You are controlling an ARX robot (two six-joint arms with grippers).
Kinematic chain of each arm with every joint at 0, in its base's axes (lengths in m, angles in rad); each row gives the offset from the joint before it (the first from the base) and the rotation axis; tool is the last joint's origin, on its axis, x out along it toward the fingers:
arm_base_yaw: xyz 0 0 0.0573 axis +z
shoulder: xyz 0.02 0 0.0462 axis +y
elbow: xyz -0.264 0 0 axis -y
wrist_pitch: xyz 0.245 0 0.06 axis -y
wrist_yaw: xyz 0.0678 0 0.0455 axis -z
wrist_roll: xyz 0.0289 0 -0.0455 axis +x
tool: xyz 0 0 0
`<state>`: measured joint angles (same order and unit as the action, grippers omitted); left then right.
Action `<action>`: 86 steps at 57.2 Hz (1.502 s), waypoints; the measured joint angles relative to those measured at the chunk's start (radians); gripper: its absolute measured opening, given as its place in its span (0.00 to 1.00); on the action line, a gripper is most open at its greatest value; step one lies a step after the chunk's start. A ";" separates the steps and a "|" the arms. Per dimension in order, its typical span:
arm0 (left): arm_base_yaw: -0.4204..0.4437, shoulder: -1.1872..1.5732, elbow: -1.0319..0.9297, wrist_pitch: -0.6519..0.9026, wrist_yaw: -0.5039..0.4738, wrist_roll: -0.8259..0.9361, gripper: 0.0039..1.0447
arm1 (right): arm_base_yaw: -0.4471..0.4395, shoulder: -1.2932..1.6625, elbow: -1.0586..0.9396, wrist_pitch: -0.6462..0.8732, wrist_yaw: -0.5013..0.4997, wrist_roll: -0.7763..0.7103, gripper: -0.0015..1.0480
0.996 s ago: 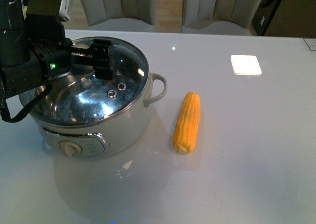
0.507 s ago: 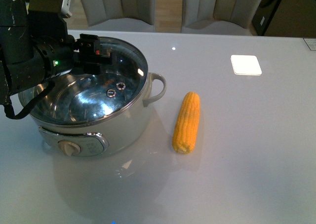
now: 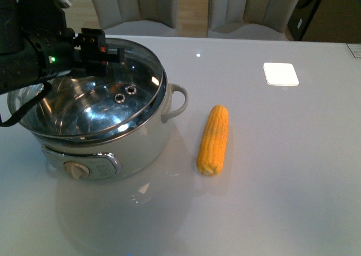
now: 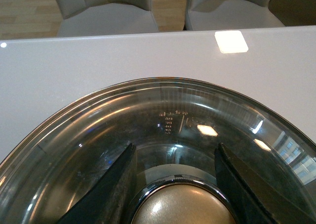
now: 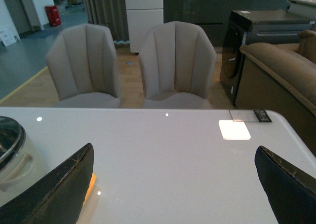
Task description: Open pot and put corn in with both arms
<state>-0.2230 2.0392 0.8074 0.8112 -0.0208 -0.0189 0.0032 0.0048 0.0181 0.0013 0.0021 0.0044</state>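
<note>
The cream-white pot (image 3: 144,146) stands at the table's left, its dial (image 3: 74,170) facing me. My left gripper (image 3: 95,46) is shut on the knob (image 4: 180,208) of the glass lid (image 3: 127,101). It holds the lid tilted and shifted left, with the lid's right edge low by the pot's rim. In the left wrist view the fingers (image 4: 111,187) flank the knob over the glass (image 4: 173,105). The yellow-orange corn (image 3: 214,138) lies on the table right of the pot. My right gripper (image 5: 180,189) is open and empty above the table, with the corn's edge (image 5: 89,184) beside one finger.
A white square (image 3: 280,74) of lamp light is reflected in the grey table (image 3: 271,188) at the back right. Two padded chairs (image 5: 175,61) stand behind the far edge. The pot's side handle (image 3: 179,101) points toward the corn.
My left gripper has risen slightly with the lid, which has shifted a little left and tilted over the pot. The corn has not moved.
</note>
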 joint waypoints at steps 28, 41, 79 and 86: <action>0.175 -0.272 -0.071 -0.048 0.074 0.010 0.39 | 0.000 0.000 0.000 0.000 0.000 0.000 0.91; 0.412 -0.285 -0.194 0.066 0.159 0.111 0.39 | 0.000 0.000 0.000 0.000 0.000 0.000 0.91; 0.755 0.236 -0.089 0.394 0.286 0.211 0.39 | 0.000 0.000 0.000 0.000 0.000 0.000 0.91; 0.742 0.357 -0.005 0.414 0.276 0.217 0.39 | 0.000 0.000 0.000 0.000 0.000 0.000 0.91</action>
<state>0.5186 2.3966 0.8024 1.2247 0.2554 0.1986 0.0032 0.0048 0.0181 0.0013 0.0021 0.0044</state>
